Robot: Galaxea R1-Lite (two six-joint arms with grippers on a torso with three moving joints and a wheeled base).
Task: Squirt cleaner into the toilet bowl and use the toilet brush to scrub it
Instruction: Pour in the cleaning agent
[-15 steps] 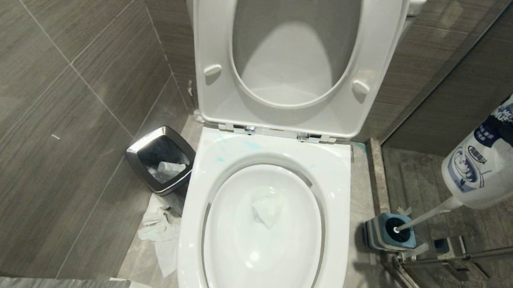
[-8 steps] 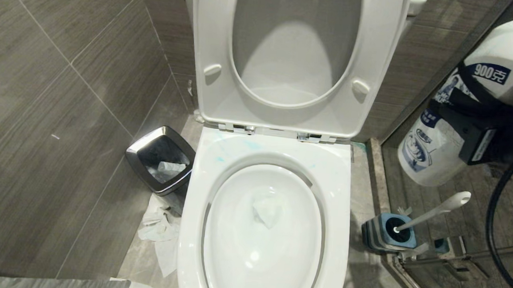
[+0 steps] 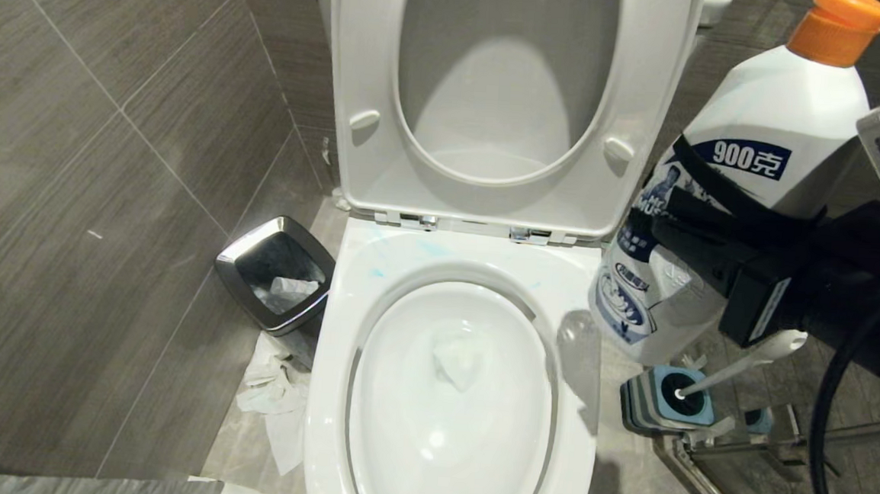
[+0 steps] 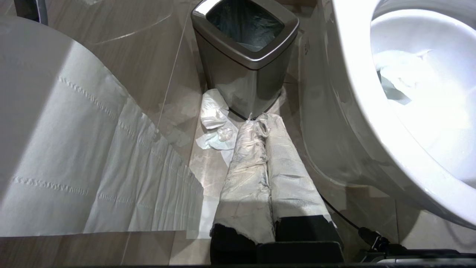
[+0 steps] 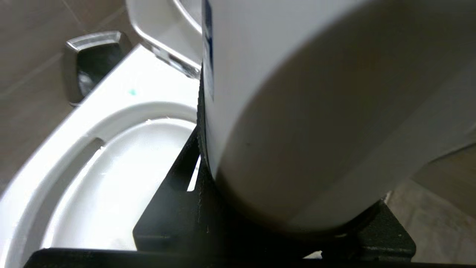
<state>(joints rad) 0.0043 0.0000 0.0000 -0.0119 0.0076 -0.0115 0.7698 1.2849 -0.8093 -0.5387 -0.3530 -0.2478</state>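
Right gripper (image 3: pixel 703 252) clamping white cleaner bottle (image 3: pixel 750 167), orange cap (image 3: pixel 839 27) up, now swinging in beside toilet bowl (image 3: pixel 575 408) rim after hanging low at frame edge a second ago. Squirt not yet begun; bottle needing tipping over bowl. Toilet brush (image 3: pixel 746 361) sitting in blue holder (image 3: pixel 667 398). Left gripper (image 4: pixel 266 126) closed, parked near steel bin (image 4: pixel 245 56).

The right arm reaches in from the right, its right gripper (image 3: pixel 704 240) clamped around the middle of a bottle (image 3: pixel 751 151). The left gripper (image 4: pixel 266 149) hangs low at left, fingers pressed together.
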